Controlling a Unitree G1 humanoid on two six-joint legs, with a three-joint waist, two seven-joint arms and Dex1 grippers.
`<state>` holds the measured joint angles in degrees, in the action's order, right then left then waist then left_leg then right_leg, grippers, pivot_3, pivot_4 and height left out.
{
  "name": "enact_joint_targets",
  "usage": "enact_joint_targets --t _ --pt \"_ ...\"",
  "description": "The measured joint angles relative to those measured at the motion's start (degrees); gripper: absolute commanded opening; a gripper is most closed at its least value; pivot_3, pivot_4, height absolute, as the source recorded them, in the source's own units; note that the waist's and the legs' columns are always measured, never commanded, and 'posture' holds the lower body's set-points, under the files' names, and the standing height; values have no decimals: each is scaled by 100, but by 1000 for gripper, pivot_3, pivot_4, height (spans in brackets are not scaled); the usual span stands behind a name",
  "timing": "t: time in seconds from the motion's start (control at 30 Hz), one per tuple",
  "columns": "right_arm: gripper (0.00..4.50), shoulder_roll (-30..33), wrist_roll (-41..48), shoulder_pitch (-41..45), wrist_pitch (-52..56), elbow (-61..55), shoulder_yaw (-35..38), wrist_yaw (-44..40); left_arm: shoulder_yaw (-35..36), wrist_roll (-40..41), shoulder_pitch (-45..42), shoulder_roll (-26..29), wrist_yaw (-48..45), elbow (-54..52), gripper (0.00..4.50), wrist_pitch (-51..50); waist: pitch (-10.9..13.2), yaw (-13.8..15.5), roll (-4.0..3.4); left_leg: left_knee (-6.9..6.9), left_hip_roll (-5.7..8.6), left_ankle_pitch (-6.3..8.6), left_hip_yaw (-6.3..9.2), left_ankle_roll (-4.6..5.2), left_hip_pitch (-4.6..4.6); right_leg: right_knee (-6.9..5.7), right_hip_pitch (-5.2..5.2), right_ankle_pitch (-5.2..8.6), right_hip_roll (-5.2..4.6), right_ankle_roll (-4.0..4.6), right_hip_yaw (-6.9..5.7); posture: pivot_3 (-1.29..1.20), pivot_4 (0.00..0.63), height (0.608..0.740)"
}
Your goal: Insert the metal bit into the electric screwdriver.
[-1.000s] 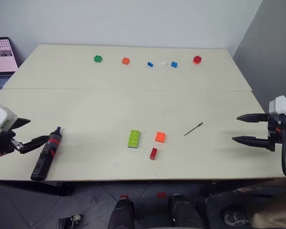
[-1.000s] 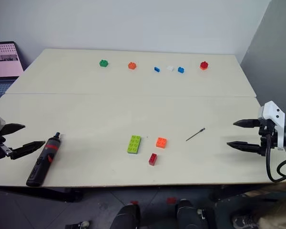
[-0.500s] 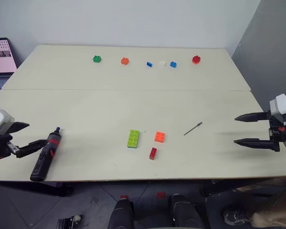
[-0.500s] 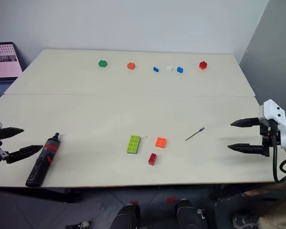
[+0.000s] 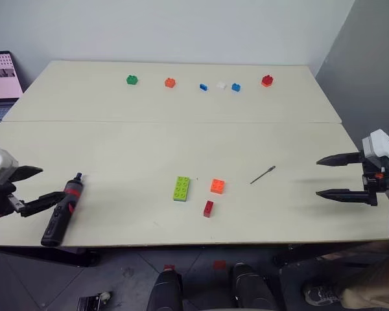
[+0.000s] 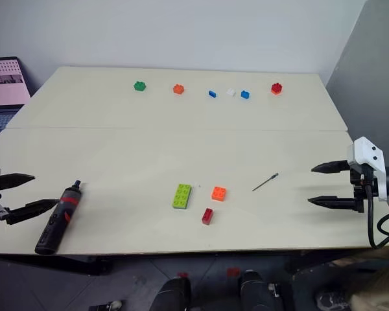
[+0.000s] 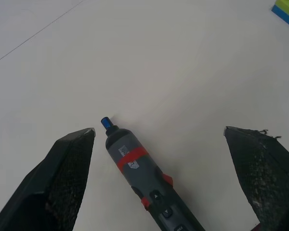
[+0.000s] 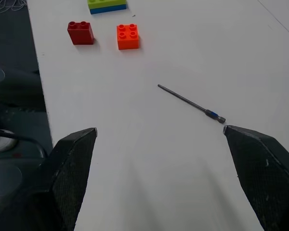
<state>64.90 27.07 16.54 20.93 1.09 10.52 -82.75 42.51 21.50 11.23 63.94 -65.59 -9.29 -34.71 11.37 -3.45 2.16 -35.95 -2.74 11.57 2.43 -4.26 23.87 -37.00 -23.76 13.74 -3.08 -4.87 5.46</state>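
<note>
My fingers: left pair (image 5: 34, 188) spread, just beside electric screwdriver (image 5: 61, 209); right pair (image 5: 329, 176) spread, empty; screwdriver's butt cut off in wrist view; metal bit (image 5: 262, 175) apart.

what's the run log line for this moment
left gripper: open, empty | right gripper: open, empty | electric screwdriver, metal bit: on table

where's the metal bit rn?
The metal bit lies flat on the table, right of centre in the head views, between the orange brick and the open right claw, touching neither.
</note>
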Motion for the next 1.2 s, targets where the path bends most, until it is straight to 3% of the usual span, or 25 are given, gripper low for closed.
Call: enact_joint_targets --t 0.27,0.5,0.63,0.8,1.07,1.2 --pt "4437 -90 79 143 24 -230 -104 4 -86 174 267 212 -515 -898 4500 -21 0 0 0 2 -2 0 -9 0 0 -1 -2 0 1 0 8 0 150 740" --pt "4437 -801 120 756 605 -1236 -887 571 -471 549 125 277 -755 -1646 4500 -219 0 -33 0 0 -5 0 -8 0 1 -9 -9 -1 6 -2 9 0 150 740" --pt "4437 -1559 -27 1238 1210 -1623 -1629 1283 -628 620 131 288 -780 -1775 4500 -248 -1 -72 2 2 -5 0 -9 0 2 -8 -10 -2 7 -3 11 0 150 740" --pt "4437 -3031 -553 1814 2021 -1789 -2894 2436 -796 518 355 281 -826 -1871 4500 -150 -5 -133 8 3 -10 -1 -3 1 19 -21 -29 -5 17 0 11 0 150 740" --pt "4437 -4263 -1143 2707 2347 -1158 -3788 3101 -962 549 144 211 -695 -1977 4500 -78 -10 -120 17 -1 -12 -1 7 1 20 -26 -29 -6 24 -3 7 0 150 740" --pt "4437 -4495 -1495 2776 2360 -735 -4068 3327 -984 626 105 60 -610 -2016 4500 -71 -10 -117 17 -1 -12 -1 7 1 22 -23 -28 -8 24 1 7 0 150 740"
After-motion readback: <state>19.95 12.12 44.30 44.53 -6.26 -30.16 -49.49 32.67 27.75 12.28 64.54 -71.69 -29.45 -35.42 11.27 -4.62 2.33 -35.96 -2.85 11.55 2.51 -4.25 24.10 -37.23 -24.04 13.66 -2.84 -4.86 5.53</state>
